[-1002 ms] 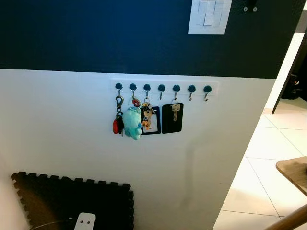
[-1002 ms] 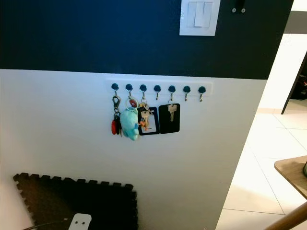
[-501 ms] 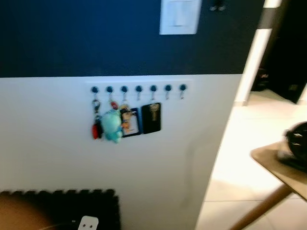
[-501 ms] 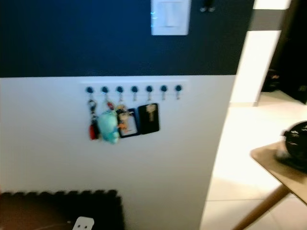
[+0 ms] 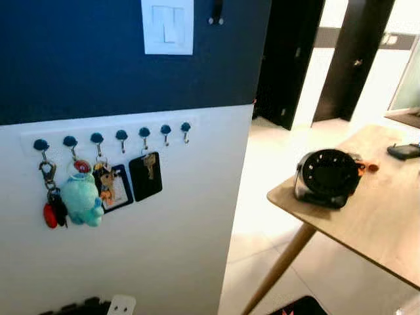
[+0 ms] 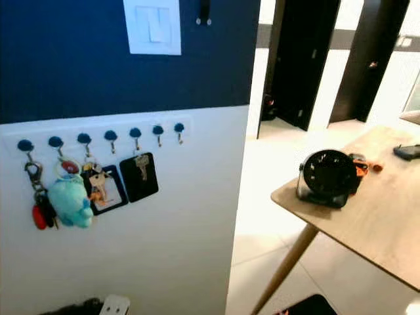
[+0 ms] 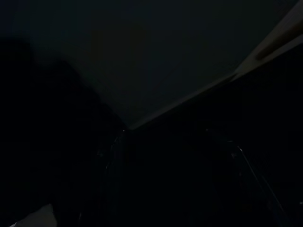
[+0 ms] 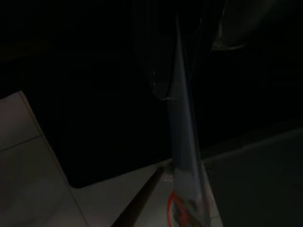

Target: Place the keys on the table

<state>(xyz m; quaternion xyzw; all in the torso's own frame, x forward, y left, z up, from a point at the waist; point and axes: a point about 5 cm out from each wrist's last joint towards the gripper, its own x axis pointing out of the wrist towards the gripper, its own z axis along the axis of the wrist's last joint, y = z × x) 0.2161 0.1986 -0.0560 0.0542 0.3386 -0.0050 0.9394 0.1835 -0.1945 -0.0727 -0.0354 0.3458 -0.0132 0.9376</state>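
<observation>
While the keys (image 5: 105,185) hung from the wall hooks (image 5: 97,138) at nine o'clock, the wooden table (image 5: 387,223) stood at three; neither hand's state could be told.

I count 7 wall hooks (image 5: 121,135), 4 w/ key bunches (image 5: 105,185) hanging; 1 light switch (image 5: 168,25); 1 worktop (image 5: 367,216), 1 round black fan (image 5: 326,177) on it.

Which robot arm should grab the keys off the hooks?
Probably the left: the key bunches hang on the wall hooks on the robot's left side, with the wooden table on its right.
</observation>
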